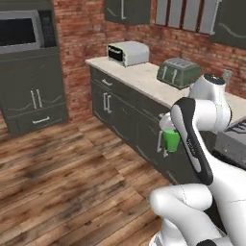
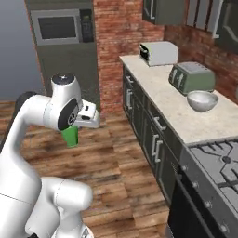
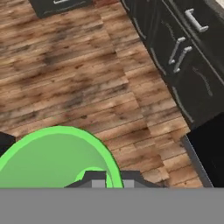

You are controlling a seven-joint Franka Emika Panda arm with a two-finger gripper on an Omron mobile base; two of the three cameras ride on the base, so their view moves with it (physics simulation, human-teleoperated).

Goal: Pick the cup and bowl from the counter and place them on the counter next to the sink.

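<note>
Well, the counter runs long and beige along the brick wall, with a white toaster oven at its far end and a green toaster nearer the gas stove. The silvery bowl sits on the stone just beside that toaster, waiting its turn, I'd guess. The arm is drawn back over the wooden floor, off the worktop, which suits carrying something while the base travels. Its gripper is pinched tight on the rim of the green cup, which hangs below the hand, clear of the cabinet fronts.
</note>
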